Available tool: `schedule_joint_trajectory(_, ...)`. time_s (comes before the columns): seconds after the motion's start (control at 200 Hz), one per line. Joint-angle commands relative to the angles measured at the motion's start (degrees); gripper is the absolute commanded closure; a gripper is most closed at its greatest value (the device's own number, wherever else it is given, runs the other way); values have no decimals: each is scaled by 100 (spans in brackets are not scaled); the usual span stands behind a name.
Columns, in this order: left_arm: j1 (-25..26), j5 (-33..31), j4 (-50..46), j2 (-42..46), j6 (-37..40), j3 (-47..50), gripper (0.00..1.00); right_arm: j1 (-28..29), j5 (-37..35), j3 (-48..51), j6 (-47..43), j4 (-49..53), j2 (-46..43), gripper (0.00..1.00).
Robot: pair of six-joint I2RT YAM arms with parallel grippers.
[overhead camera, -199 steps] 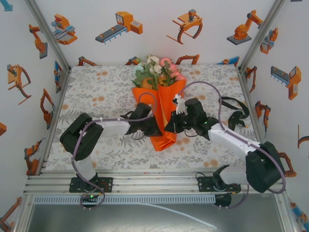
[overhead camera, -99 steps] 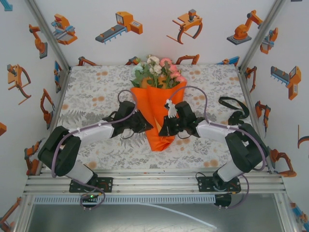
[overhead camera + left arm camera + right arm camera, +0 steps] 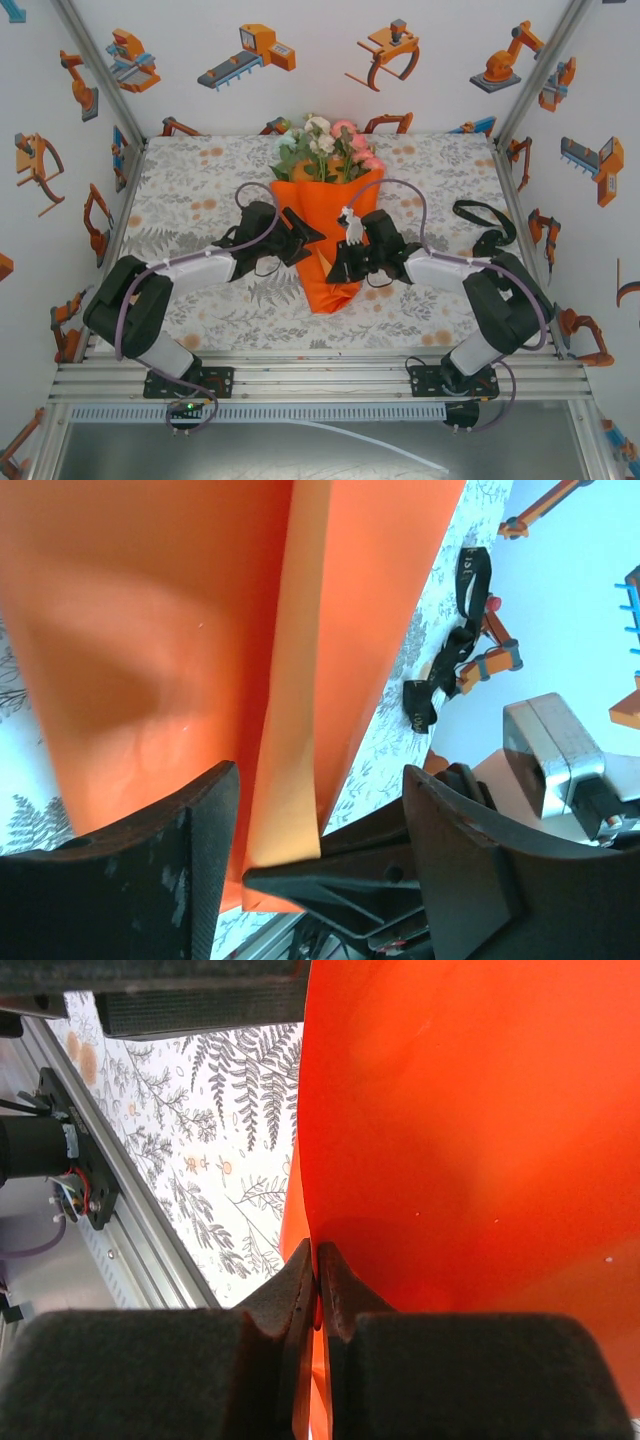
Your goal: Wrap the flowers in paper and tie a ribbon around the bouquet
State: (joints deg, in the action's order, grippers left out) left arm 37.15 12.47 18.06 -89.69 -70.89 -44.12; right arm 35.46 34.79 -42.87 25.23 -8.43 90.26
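The bouquet lies mid-table as a cone of orange paper, its narrow tip toward me. The flowers, pink, white and green, show above its wide far end. My left gripper is at the cone's left flank; in the left wrist view this gripper stands open, with a fold of the paper between its fingers. My right gripper is at the cone's lower right. In the right wrist view it is shut on an edge of the paper. The black ribbon lies loose at the right.
Floral tablecloth covers the table on both sides of the cone. The metal rail runs along the near edge under the arm bases. Side frame posts and printed walls close in the workspace.
My left gripper has opened and let go of the paper, shifting slightly up the cone's left side. The left gripper has risen and the right one has lowered. The right gripper keeps its pinch.
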Motion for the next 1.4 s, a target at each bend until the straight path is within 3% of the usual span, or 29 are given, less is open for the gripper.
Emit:
schedule_joint_trajectory(0.0, 81, -40, 320, -279, -256, 57, 35, 66, 223, -11, -134, -186, 62, 88)
schedule_joint_trajectory(0.045, 108, -76, 312, -408, -291, 31, 38, 86, 275, -2, -133, -258, 54, 87)
schedule_joint_trajectory(0.085, 117, -84, 325, -522, -332, 11, 46, 97, 312, 13, -120, -320, 45, 86)
schedule_joint_trajectory(0.195, 117, -66, 468, -708, -380, -27, 79, 110, 327, 66, -106, -439, -24, 81)
schedule_joint_trajectory(0.27, 102, -129, 374, -684, -293, -53, 100, 102, 250, 101, -113, -387, -195, 68)
schedule_joint_trajectory(0.375, 108, -350, 28, -497, -140, -40, 100, 4, 39, 209, -171, -276, -645, 55)
schedule_joint_trajectory(0.501, 106, -664, -277, -241, -20, 131, 100, -366, -341, 455, -64, -265, -1203, 49)
schedule_joint_trajectory(0.656, 135, -1064, -482, -55, 67, 322, 100, -827, -1211, 598, 100, -4, -1431, 49)
schedule_joint_trajectory(0.831, 161, -1167, -506, -135, 76, 331, 100, -837, -886, 320, -12, 109, -1009, 56)
schedule_joint_trajectory(1.166, 153, -1230, -563, -202, 49, 448, 100, -838, -1523, -73, -247, 219, 48, 59)
schedule_joint_trajectory(1.287, 118, -1247, -626, -163, 86, 456, 100, -839, -2096, -265, -545, 743, 188, 55)
schedule_joint_trajectory(1.397, 95, -1194, -608, -165, 144, 435, 100, -823, -1600, -290, -465, 1054, -264, 49)
